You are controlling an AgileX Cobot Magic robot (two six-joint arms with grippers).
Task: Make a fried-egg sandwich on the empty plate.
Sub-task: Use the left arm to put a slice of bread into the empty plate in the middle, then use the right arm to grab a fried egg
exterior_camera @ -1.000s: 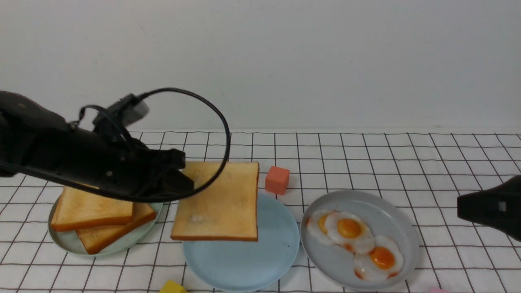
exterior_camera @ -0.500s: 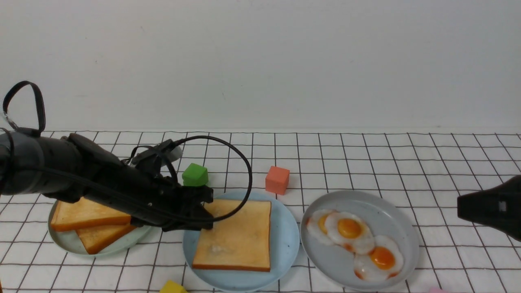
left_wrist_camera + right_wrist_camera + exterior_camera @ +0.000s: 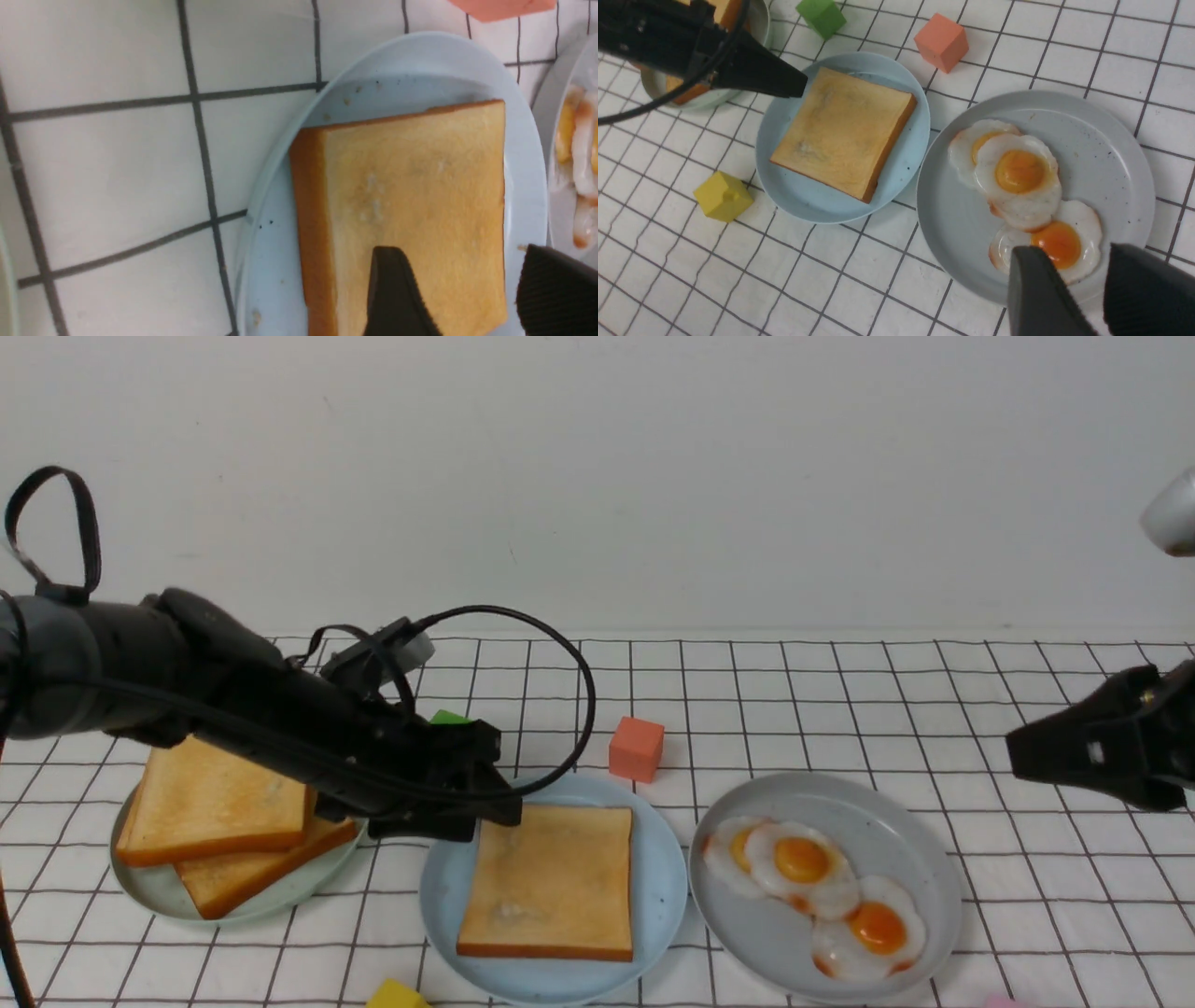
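One golden toast slice (image 3: 551, 882) lies flat on the light blue plate (image 3: 658, 887), with nothing on top of it. It also shows in the left wrist view (image 3: 411, 186) and the right wrist view (image 3: 840, 130). My left gripper (image 3: 504, 812) is open and empty at the toast's far-left corner, its jaws apart over the slice (image 3: 458, 249). Three fried eggs (image 3: 803, 863) lie on the grey plate (image 3: 924, 859). My right gripper (image 3: 1013, 751) is open and empty, hovering to the right of and above the grey plate.
Two more toast slices (image 3: 215, 803) are stacked on the pale green plate (image 3: 154, 896) at the left, under my left arm. An orange block (image 3: 637, 748) and a green block (image 3: 450, 717) sit behind the blue plate. A yellow block (image 3: 397, 994) sits at the front edge.
My left gripper lowered the toast onto the blue plate, opened and let it go. My right gripper moved a little to the left.
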